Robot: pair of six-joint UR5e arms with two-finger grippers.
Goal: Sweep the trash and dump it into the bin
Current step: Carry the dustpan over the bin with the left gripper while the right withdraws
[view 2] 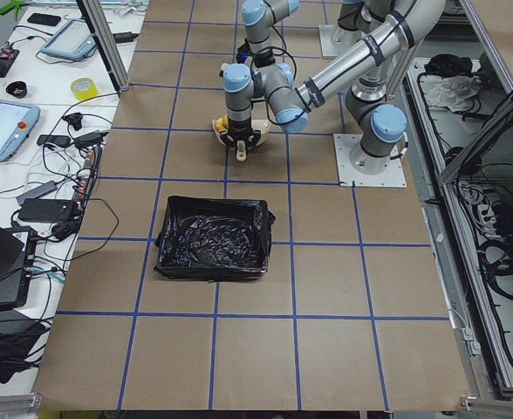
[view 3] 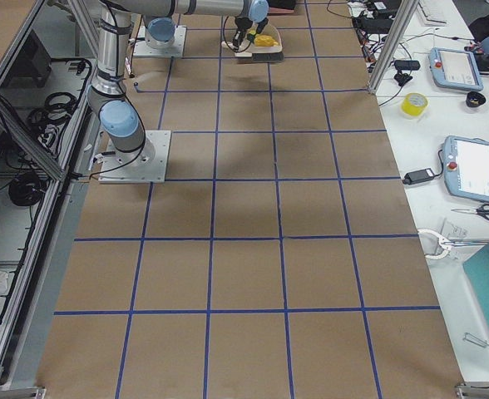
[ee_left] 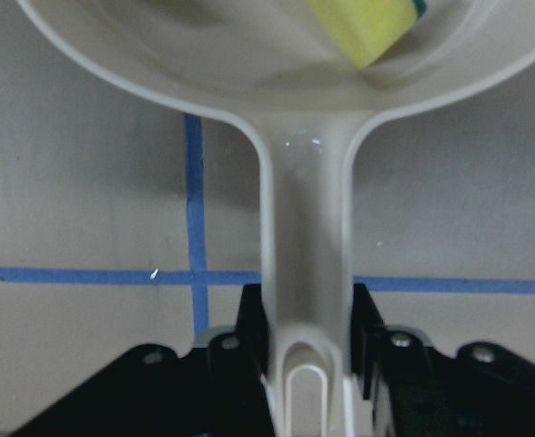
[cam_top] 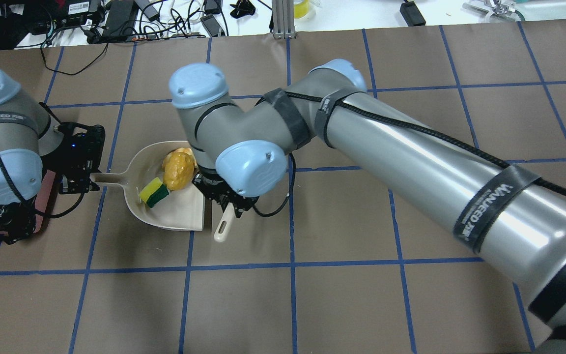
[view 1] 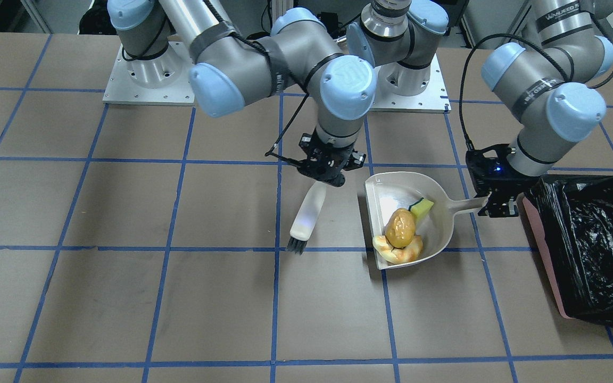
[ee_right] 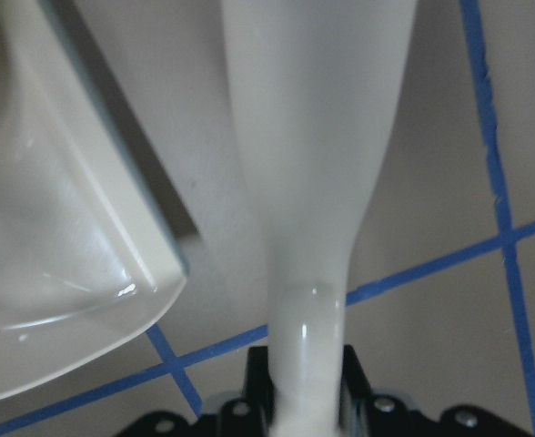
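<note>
The beige dustpan (view 1: 391, 191) is raised off the table and holds all the trash: a golden-brown potato-like piece (view 1: 399, 227), a yellow-and-green sponge (view 1: 422, 207) and a tan croissant (view 1: 397, 251). My left gripper (view 1: 495, 206) is shut on the dustpan handle (ee_left: 306, 273). My right gripper (view 1: 330, 178) is shut on the beige brush (view 1: 306, 215), whose dark bristles are in the air above the table just beside the pan's open edge. The pink bin with its black bag (view 1: 588, 250) stands right behind my left gripper, on the far side from the pan.
The brown table (view 1: 125, 298) has blue tape grid lines. The two arm base plates (view 1: 147, 74) stand at the robot's side. My right arm (cam_top: 410, 147) reaches across the table over the pan. Cables and devices (cam_top: 116, 19) lie beyond the far table edge.
</note>
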